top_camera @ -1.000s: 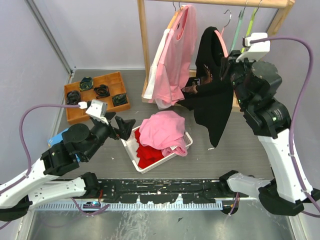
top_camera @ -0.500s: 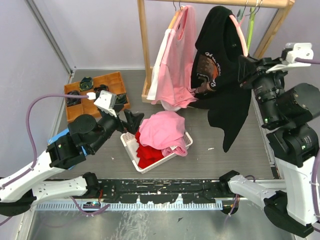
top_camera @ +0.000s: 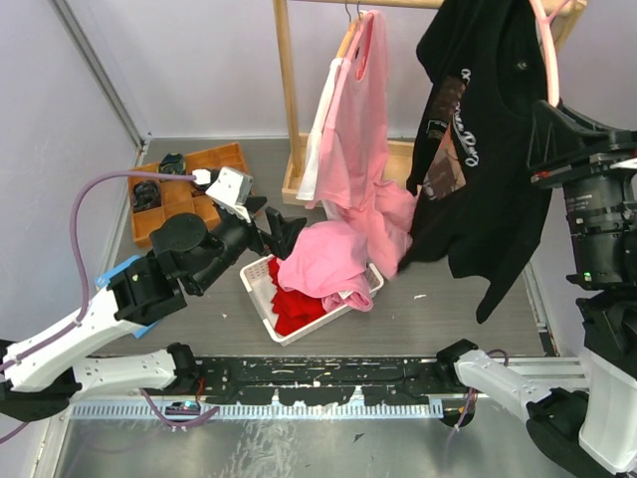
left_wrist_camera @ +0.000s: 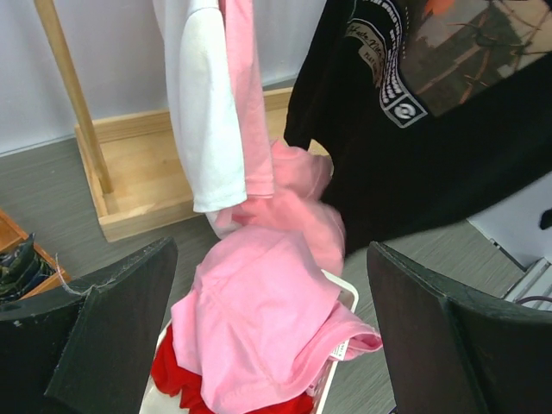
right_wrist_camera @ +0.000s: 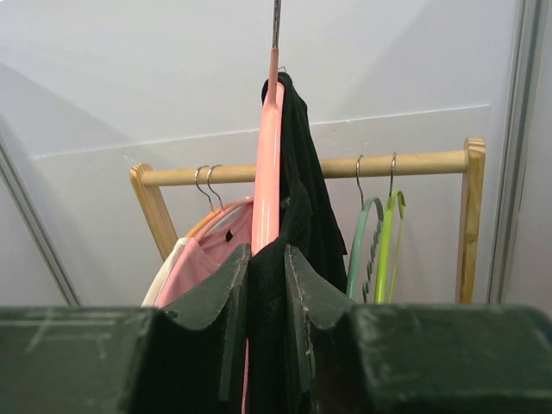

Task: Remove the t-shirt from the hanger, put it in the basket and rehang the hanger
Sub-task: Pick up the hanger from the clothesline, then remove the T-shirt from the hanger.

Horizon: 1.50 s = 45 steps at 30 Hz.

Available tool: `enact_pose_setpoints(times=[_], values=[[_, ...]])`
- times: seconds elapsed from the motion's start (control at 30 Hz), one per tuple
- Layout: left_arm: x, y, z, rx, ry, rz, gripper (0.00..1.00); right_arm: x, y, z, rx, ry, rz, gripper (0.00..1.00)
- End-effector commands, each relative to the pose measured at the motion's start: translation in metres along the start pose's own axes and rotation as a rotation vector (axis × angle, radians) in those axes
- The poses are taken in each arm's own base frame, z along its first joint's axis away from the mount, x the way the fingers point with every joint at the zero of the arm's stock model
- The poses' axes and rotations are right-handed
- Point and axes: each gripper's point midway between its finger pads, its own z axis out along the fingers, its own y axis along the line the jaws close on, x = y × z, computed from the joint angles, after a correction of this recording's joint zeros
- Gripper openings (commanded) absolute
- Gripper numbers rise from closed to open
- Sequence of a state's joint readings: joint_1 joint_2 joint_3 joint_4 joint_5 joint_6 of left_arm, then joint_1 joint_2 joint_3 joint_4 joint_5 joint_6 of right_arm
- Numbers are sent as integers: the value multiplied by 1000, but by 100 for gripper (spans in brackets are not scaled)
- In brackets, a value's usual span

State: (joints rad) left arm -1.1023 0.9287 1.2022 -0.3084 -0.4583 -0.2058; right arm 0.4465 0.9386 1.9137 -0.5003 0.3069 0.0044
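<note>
A black t-shirt [top_camera: 488, 169] with a printed front hangs on a pink hanger [top_camera: 545, 50], raised high at the right. My right gripper [top_camera: 545, 139] is shut on the hanger's lower part through the black fabric. In the right wrist view the right gripper [right_wrist_camera: 267, 259] pinches the black t-shirt [right_wrist_camera: 304, 172], with the pink hanger [right_wrist_camera: 268, 155] rising above it and the hook's top out of frame. My left gripper [top_camera: 284, 231] stands open and holds nothing. In the left wrist view the left gripper [left_wrist_camera: 272, 250] hovers over the pink garment [left_wrist_camera: 259, 319]; the t-shirt [left_wrist_camera: 448, 147] hangs beyond.
A white basket [top_camera: 261, 299] holds a pink garment [top_camera: 323, 261] and red clothes [top_camera: 299, 304]. Pink and white shirts [top_camera: 353, 119] hang on the wooden rack [top_camera: 286, 90]. Green hangers [right_wrist_camera: 366, 233] hang on its rail. An orange tray [top_camera: 149, 224] of dark items sits at the left.
My right arm has lifted the hanger and black t-shirt up and to the right. My left gripper has moved right, towards the basket, still open.
</note>
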Motion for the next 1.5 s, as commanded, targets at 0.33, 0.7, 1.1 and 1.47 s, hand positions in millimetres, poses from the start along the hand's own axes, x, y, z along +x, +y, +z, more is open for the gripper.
enact_pose_setpoints(times=[0.33,0.7,1.1,1.47], values=[[-54,-33,15,107,-127,-14,98,20,4,-24,-58,-33,62,1],[-68,-64,55,159,-141,18,98,94,7,-45,-107,146,56,1],[-43,-97,119,176,-89,33,98,135,-1,-71,-94,240,65,1],[-43,-118,163,184,-132,51,98,147,0,-84,-117,278,77,1]])
